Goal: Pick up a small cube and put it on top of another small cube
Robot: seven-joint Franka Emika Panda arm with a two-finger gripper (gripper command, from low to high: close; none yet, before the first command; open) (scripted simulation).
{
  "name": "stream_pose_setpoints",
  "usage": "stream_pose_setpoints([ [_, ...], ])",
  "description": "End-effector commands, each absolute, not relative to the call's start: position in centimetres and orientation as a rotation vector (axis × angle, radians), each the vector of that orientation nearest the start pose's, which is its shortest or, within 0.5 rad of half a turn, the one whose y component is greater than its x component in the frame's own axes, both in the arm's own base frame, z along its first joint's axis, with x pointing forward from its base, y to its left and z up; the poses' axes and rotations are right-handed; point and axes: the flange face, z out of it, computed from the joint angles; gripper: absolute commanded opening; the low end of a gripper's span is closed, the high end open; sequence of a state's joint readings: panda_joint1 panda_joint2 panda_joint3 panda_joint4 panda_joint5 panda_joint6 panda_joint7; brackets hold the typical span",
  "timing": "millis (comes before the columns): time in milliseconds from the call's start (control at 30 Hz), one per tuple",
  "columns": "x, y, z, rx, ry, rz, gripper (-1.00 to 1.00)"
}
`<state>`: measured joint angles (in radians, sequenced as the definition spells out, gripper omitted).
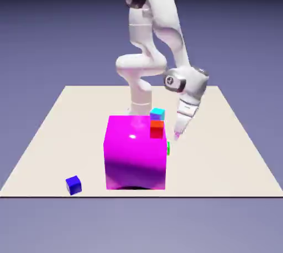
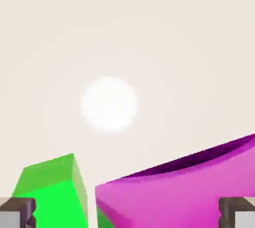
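- Desk (image 1: 55, 135) comes first, because it is the biggest thing: flat, pale and cream, and it holds all the cubes.
- Next is my white arm (image 1: 157, 30), bent over and reaching down on the exterior view's right of the big cube.
- Then the huge magenta cube (image 1: 135, 155), sitting on the desk. In my hand view its shiny pink top (image 2: 189, 197) fills the lower right part of the picture.
- My pincer (image 1: 177, 133) points down at a slant, just beside the magenta cube's upper right edge in the exterior view. It holds nothing. My two grey fingertips (image 2: 17, 213) sit far apart at the bottom corners of my hand view, so the pincer is wide open.
- The blue cube (image 1: 73, 184) is small and sits alone on the desk near the front, well apart from the others, on the exterior view's left.
- The red cube (image 1: 157, 130) is small too. It shows at the magenta cube's top right corner, and I cannot tell if it rests on it or behind it.
- The cyan cube (image 1: 158, 114) peeks out just above the red one.
- The small cube (image 1: 168, 148) is bright green. Only a thin bit shows in the exterior view, beside the magenta cube's right side, just below my pincer. In my hand view it is big and sits low on the left, just beside the magenta cube.
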<state>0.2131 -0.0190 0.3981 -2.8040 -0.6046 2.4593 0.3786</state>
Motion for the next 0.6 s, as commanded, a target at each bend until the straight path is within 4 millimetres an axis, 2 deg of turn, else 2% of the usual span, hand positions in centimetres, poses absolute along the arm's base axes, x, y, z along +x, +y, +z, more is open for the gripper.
stream_pose_setpoints([
  [0,26.8,18.3,17.7,-3.302,-1.365,0.33,0.0],
  [100,26.8,17.7,17.4,-3.315,-1.339,0.35,0.0],
  [367,26.8,15.5,11.2,-3.316,-1.338,0.349,0.0],
  [400,26.8,15.4,11.0,-3.315,-1.339,0.35,0.0],
  [433,26.8,15.4,11.0,-3.315,-1.339,0.35,-1.0],
  [467,26.8,15.4,11.0,-3.315,-1.339,0.35,-1.0],
  [567,27.0,16.4,13.4,-3.32,-1.338,0.345,-1.0],
])
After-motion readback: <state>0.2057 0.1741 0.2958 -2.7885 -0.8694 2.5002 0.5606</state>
